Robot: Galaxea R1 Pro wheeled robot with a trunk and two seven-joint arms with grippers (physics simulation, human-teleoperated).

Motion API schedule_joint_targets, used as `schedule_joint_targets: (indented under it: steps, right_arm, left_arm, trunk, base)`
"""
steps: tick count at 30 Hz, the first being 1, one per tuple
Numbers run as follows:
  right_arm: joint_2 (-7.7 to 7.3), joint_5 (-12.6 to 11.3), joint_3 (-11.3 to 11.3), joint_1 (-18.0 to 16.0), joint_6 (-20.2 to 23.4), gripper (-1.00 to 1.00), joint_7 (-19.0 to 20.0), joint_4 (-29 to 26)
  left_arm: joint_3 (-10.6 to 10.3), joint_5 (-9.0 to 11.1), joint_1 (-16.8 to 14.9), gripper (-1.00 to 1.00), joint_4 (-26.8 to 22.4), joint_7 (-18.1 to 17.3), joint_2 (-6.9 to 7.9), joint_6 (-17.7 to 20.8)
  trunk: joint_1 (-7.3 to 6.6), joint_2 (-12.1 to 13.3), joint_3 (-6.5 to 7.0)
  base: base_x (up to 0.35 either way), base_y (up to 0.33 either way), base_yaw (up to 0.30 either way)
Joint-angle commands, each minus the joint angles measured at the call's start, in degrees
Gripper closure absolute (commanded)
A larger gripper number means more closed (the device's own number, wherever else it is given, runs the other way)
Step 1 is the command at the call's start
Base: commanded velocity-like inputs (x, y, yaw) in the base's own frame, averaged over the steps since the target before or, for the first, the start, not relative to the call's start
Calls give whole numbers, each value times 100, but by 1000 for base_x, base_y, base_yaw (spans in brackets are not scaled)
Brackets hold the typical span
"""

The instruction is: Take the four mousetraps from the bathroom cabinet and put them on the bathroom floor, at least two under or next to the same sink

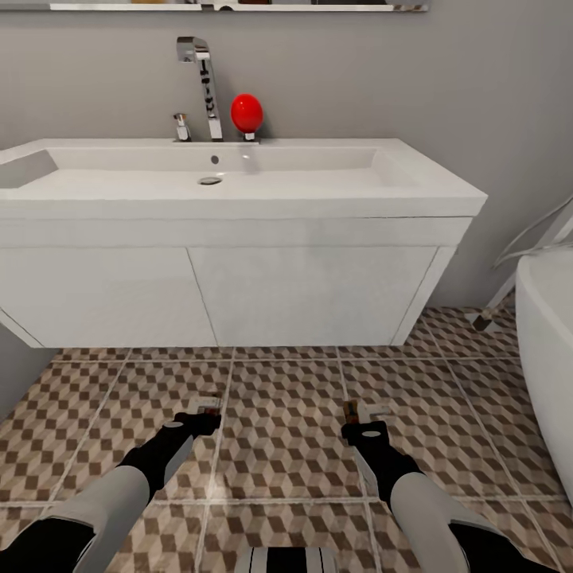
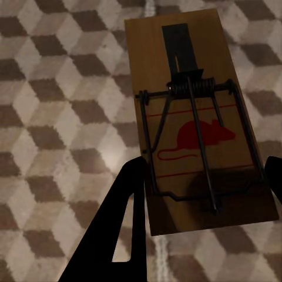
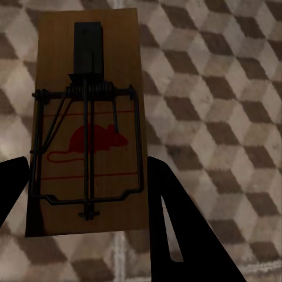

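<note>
Both arms are held out well above the bathroom floor (image 1: 286, 430) in front of the bathroom sink (image 1: 239, 191). My left gripper (image 1: 200, 419) is shut on a mousetrap (image 1: 209, 403), a tan board with dark wire and a red mouse print. In the left wrist view that mousetrap (image 2: 200, 117) sits between the black fingers (image 2: 120, 229) well above the cube-pattern tiles (image 2: 53, 117). My right gripper (image 1: 362, 430) is shut on a second mousetrap (image 1: 356, 411). The right wrist view shows this mousetrap (image 3: 88, 117) held between its fingers (image 3: 176, 229). The cabinet is out of view.
The white vanity unit (image 1: 302, 294) hangs above the floor, leaving a gap under it. A tall chrome tap (image 1: 203, 79) and a red round object (image 1: 247, 112) stand on the basin's back edge. A white bathtub (image 1: 549, 350) is close on the right. A grey wall (image 1: 16, 374) is at the left.
</note>
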Motion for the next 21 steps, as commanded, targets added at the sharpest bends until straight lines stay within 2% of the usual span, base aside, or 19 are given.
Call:
schedule_joint_targets:
  steps: [1, 5, 14, 19, 21]
  right_arm:
    - [3, 46, -27, -1, 35, 100, -12, -10]
    - [1, 44, -31, -1, 34, 100, 7, -10]
    - [-7, 46, -32, -1, 25, 100, 27, -10]
    - [-9, 79, -27, -1, 25, 100, 27, -2]
    - [-7, 82, -16, -1, 25, 100, 27, 29]
  left_arm:
    - [-51, 54, 0, 100, -8, 38, 5, 34]
    - [-60, 69, 0, 100, 34, 37, 5, 36]
    - [-51, 65, 0, 100, 46, 37, 5, 11]
    - [-50, 86, 0, 100, 85, 35, -24, -9]
    - [-50, 84, 0, 100, 240, 28, -32, -20]
  trunk:
    - [-1, -2, -4]
    - [-1, -2, -4]
    - [-1, -2, -4]
    - [-1, -2, -4]
    - [-1, -2, -4]
  base:
    - [32, 0, 11]
    - [170, 0, 5]
    - [307, 0, 0]
    - [94, 0, 0]
    - [14, 0, 0]
